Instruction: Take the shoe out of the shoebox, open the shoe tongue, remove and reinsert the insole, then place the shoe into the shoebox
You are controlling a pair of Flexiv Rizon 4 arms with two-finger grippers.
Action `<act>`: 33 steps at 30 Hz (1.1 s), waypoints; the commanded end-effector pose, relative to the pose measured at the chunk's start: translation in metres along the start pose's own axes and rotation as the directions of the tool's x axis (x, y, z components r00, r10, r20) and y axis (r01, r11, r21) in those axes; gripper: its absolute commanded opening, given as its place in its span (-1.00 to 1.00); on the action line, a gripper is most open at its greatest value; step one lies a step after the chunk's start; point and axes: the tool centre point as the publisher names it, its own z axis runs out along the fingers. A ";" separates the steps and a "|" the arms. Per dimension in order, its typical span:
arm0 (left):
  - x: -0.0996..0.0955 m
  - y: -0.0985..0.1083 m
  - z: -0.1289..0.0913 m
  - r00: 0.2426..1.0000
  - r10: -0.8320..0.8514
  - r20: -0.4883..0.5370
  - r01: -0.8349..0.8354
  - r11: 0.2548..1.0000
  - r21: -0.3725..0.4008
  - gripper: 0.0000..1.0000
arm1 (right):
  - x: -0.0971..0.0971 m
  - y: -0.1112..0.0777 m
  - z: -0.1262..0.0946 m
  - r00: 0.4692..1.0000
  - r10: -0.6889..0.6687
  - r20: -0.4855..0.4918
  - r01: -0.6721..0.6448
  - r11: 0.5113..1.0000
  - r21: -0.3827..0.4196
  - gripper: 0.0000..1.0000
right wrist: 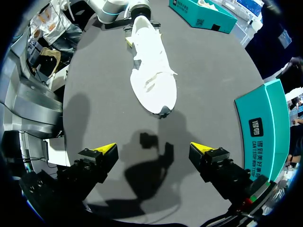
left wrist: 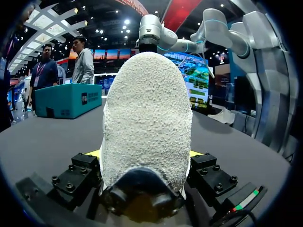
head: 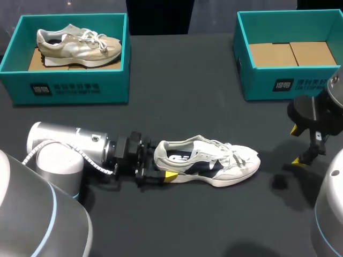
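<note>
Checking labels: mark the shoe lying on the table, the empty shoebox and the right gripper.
shoe (head: 214, 163), head view, middle of its side.
empty shoebox (head: 257, 85), head view, front wall.
right gripper (right wrist: 152, 150), right wrist view, midway between its yellow tips.

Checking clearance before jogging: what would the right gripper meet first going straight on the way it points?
Probably the bare black table under the open right gripper; the white shoe lies farther ahead, off that line. Depth is uncertain.
</note>
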 end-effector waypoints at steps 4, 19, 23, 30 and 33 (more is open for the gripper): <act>-0.001 0.001 0.000 1.000 0.000 0.000 0.000 1.000 -0.001 -1.00 | -0.001 0.002 -0.006 0.998 0.065 0.010 -0.065 0.998 0.004 1.00; -0.001 0.001 0.000 1.000 0.000 0.000 0.000 1.000 -0.001 -1.00 | 0.026 0.117 -0.035 0.918 0.385 0.095 -0.389 0.921 0.032 1.00; -0.001 0.001 0.000 1.000 0.000 0.000 0.000 1.000 -0.001 -1.00 | 0.026 0.117 -0.035 0.918 0.385 0.095 -0.389 0.921 0.032 1.00; -0.001 0.001 0.000 1.000 0.000 0.000 0.000 1.000 -0.001 -1.00 | 0.026 0.117 -0.035 0.918 0.385 0.095 -0.389 0.921 0.032 1.00; -0.001 0.001 0.000 1.000 0.000 0.000 0.000 1.000 -0.001 -1.00 | 0.037 0.134 -0.031 0.848 0.505 0.162 -0.521 0.849 0.083 1.00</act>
